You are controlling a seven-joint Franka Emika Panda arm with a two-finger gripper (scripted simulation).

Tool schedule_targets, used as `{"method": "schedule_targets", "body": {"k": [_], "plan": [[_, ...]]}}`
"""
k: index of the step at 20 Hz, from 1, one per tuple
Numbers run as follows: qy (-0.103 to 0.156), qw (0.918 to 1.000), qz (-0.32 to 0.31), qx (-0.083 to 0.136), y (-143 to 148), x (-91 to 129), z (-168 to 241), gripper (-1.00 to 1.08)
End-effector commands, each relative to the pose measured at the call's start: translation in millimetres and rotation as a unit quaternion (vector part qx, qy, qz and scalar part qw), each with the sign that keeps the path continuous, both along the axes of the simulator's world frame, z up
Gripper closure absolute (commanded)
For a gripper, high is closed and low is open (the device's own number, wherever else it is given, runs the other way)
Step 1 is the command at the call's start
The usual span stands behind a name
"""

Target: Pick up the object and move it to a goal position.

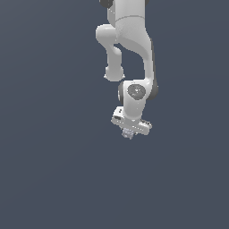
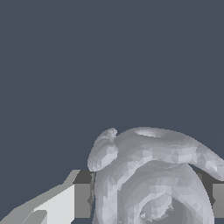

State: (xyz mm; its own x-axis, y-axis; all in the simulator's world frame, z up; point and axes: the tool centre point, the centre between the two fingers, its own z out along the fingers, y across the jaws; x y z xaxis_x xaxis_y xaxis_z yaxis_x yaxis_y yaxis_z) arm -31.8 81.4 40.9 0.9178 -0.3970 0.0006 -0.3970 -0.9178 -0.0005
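Note:
The object [image 1: 129, 133] is a tiny lumpy pale grey-lavender thing held just under my white gripper [image 1: 129, 133] in the exterior view. In the wrist view the object [image 2: 148, 175] looms large and knobbly, wedged between my two fingers, with one finger [image 2: 70, 203] on one side and the other finger [image 2: 217, 199] at the frame's edge. The gripper is shut on the object. The white arm [image 1: 134, 53] reaches down from the top of the exterior view. The fingertips are mostly hidden behind the object.
A plain dark grey-blue surface [image 1: 53, 170] fills the whole background in both views. No other object, container or edge shows. No goal marker is visible.

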Motion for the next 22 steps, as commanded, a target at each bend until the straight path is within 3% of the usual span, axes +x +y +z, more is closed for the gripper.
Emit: {"method": "schedule_targets", "body": {"k": [1, 11, 22], "plan": [[0.000, 1.0000, 0.000, 0.000, 0, 0, 0, 1.08], [0.000, 1.0000, 0.000, 0.000, -28, 1, 27, 1.08], [0.000, 1.0000, 0.000, 0.001, -120, 4, 117, 1.08]]}}
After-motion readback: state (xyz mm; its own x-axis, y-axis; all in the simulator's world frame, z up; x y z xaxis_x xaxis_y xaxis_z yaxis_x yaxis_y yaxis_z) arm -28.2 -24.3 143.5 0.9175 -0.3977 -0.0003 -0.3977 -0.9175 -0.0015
